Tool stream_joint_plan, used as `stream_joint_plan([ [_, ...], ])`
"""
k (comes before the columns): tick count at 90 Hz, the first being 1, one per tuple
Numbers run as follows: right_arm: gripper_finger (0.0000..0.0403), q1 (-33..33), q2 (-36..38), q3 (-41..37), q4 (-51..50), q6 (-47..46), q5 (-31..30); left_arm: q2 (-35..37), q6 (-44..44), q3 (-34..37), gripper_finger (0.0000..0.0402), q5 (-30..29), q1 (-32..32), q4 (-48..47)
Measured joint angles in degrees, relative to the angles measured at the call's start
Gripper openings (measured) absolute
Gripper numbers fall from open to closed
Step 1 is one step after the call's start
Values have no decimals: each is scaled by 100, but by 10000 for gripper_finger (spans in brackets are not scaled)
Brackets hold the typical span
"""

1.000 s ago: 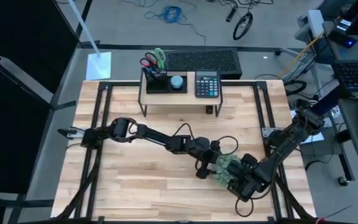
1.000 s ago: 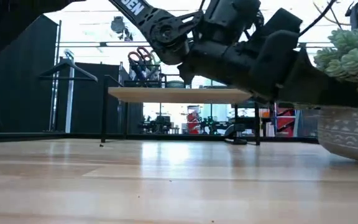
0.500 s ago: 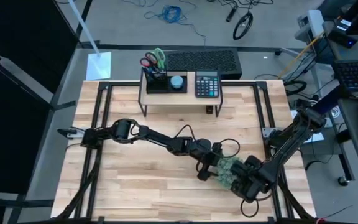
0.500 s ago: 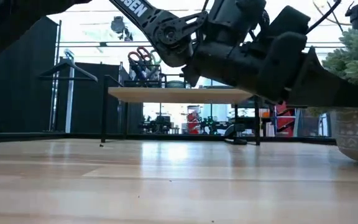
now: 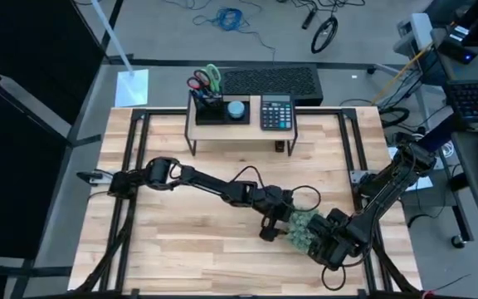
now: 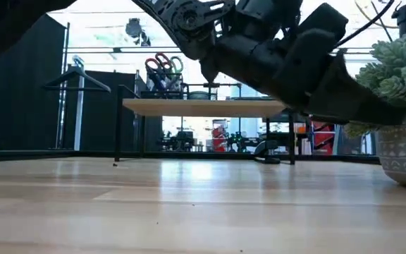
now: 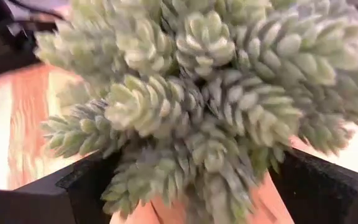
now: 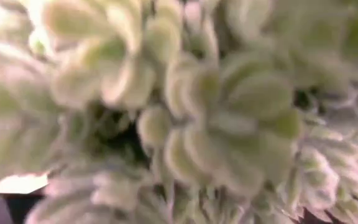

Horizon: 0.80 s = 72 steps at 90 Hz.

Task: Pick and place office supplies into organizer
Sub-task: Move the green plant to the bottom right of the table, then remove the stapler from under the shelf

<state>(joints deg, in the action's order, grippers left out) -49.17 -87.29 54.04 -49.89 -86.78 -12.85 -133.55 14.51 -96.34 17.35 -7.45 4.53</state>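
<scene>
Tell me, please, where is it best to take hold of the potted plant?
Probably by the pot, from the side and low: its wall is bare there, while the soft leaves bulge out over the rim. The left gripper and right gripper are both at the leaves now.
</scene>
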Motion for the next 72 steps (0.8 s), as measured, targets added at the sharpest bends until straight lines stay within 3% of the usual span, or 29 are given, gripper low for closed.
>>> stream_joint_plan([
  [44,320,-44,7,2,35,-128,1145,651,141,21,356,-148,241,-1811],
  [72,320,-255,331,570,-662,-631,1114,1082,440,18,356,-363,373,-2647],
])
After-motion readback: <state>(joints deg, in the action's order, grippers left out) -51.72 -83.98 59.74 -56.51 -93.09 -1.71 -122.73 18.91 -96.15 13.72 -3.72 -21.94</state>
